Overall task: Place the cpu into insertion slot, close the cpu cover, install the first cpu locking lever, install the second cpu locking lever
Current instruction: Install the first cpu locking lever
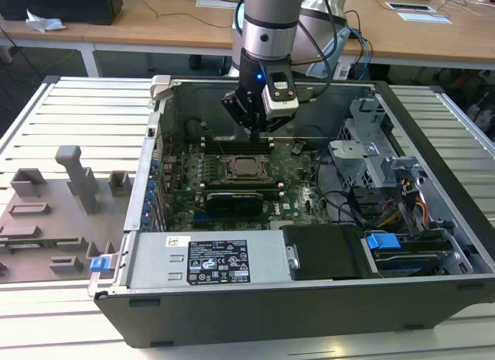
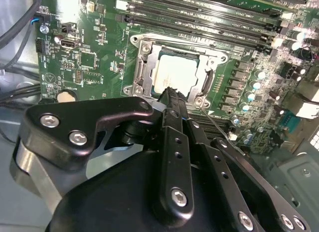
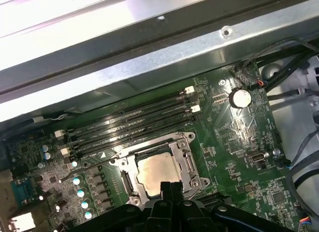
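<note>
The arm (image 1: 267,35) reaches down into an open computer case (image 1: 309,313) that lies on its side on the slatted worktop (image 1: 77,112). The jaws are closed, the two tips pressed together, and they hang low over the green board (image 1: 298,193).

In both wrist views the tips stand right at the edge of the slot (image 1: 230,168). I cannot tell whether they touch the metal there.

The cpu (image 2: 174,75) (image 3: 155,173) sits flat in the slot, its dull silver top facing up. The cover (image 2: 148,67) (image 3: 177,148) lies down over it, and the chip shows through the square opening. I cannot tell whether the levers at the sides are latched.

Just beside the slot run the long black memory slots (image 3: 134,124) (image 2: 199,17), parallel to one edge of it. In the exterior view a grey power unit (image 1: 205,259) with a black label fills the case's near side. Cables and a drive cage (image 1: 371,135) crowd the exterior view's right.

Outside the case, on the exterior view's left, a grey fixture (image 1: 69,197) with upright blocks rests on the worktop.
</note>
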You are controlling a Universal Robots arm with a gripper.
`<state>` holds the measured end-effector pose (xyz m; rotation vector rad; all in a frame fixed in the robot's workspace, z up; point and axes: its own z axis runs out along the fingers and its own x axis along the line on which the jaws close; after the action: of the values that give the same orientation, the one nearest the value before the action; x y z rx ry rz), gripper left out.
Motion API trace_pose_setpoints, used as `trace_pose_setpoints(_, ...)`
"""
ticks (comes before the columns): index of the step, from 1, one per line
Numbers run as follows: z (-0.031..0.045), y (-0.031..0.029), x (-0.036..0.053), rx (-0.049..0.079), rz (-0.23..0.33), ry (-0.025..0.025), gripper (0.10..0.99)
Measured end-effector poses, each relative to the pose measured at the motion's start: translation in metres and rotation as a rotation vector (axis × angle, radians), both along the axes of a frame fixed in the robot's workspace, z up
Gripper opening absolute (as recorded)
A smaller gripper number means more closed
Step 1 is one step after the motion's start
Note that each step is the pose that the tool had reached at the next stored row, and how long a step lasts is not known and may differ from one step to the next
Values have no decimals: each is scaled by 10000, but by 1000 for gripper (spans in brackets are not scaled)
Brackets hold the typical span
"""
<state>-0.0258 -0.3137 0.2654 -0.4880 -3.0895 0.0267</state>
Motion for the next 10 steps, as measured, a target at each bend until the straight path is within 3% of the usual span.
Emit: trace_pose_setpoints(10, 0, 0, 0, 5, 888, -1, 106)
